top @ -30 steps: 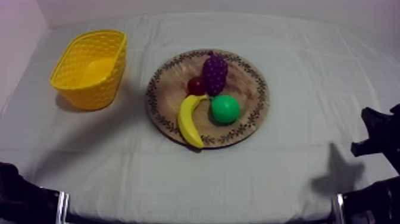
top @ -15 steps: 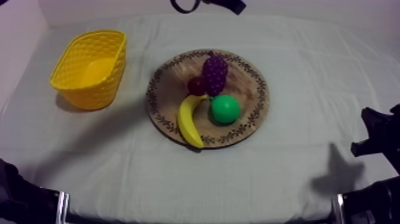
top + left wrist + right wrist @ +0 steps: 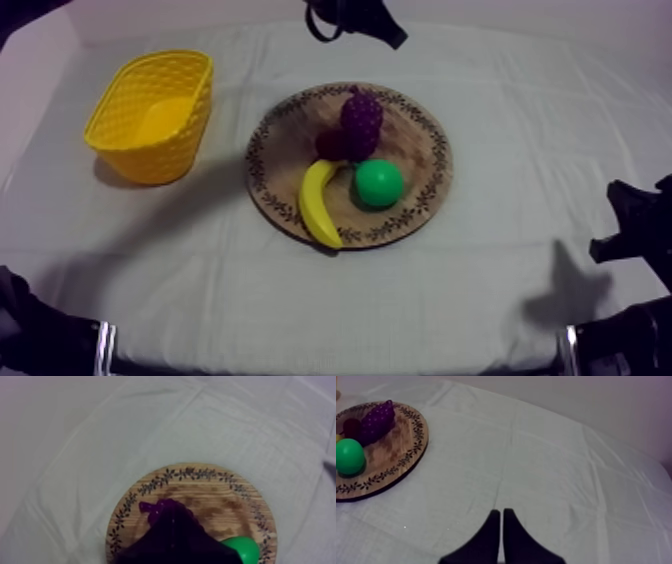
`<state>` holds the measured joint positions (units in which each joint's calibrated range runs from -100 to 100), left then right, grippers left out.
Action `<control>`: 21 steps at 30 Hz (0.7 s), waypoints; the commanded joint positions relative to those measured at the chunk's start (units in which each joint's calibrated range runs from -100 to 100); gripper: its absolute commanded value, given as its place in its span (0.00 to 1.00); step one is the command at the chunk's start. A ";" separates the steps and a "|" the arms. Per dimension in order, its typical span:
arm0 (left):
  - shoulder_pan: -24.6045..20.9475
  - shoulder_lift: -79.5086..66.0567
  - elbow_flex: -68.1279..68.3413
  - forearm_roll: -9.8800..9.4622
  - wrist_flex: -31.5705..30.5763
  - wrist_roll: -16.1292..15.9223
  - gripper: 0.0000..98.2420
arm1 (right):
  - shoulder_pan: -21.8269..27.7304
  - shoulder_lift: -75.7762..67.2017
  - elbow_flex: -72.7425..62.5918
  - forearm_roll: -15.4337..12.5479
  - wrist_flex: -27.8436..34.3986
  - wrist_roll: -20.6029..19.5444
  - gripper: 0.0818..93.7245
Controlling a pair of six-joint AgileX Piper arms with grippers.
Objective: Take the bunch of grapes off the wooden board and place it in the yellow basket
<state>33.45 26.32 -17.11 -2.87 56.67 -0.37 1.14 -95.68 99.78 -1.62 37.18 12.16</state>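
In the top view the bunch of grapes (image 3: 361, 120) lies on the upper middle of the round wooden board (image 3: 425, 150), which sits at the centre of the frame on the grey-white cloth (image 3: 500, 300). The small red fruit (image 3: 330, 143) touches the grapes at their lower left and lies in shadow. The banana (image 3: 318, 200) curves from there down toward the board's lower rim. A round green fruit (image 3: 379, 183) rests just right of the banana's upper end, below the grapes. The yellow basket (image 3: 160, 155) stands at the upper left of the frame, well apart from the board. The left gripper (image 3: 360, 18) hangs at the top edge of the frame, beyond the board's far rim and apart from the grapes. It is closed. Its wrist view looks down on the grapes, with the green fruit just beside them. The right gripper (image 3: 502, 512) is pressed together into a narrow wedge with nothing in it. It is over bare cloth, well apart from the board.
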 commanded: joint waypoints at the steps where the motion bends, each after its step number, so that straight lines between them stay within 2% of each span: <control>1: -0.06 0.42 -0.14 0.07 0.04 0.19 0.00 | 0.01 0.00 -0.01 -0.02 0.00 0.02 0.00; 7: -0.19 1.04 -0.89 0.16 1.43 0.90 0.00 | 0.01 0.00 -0.01 -0.02 0.00 0.03 0.00; 11: -0.24 0.72 -1.10 0.27 4.05 3.43 0.00 | 0.01 0.00 -0.01 -0.02 0.00 0.03 0.00; 13: -0.19 0.49 -1.46 0.09 6.26 5.79 0.00 | 0.01 0.00 -0.01 -0.02 0.00 0.03 0.00; 16: -0.11 0.44 -2.92 -0.16 10.70 11.25 0.00 | 0.01 0.00 -0.01 -0.02 0.00 0.03 0.00; 21: 0.23 1.39 -6.32 -0.15 22.26 19.84 0.00 | 0.01 0.00 -0.01 -0.02 0.00 0.03 0.00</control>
<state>33.67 27.45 -22.74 -3.15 73.03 12.93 1.14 -95.68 99.78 -1.62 37.18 12.16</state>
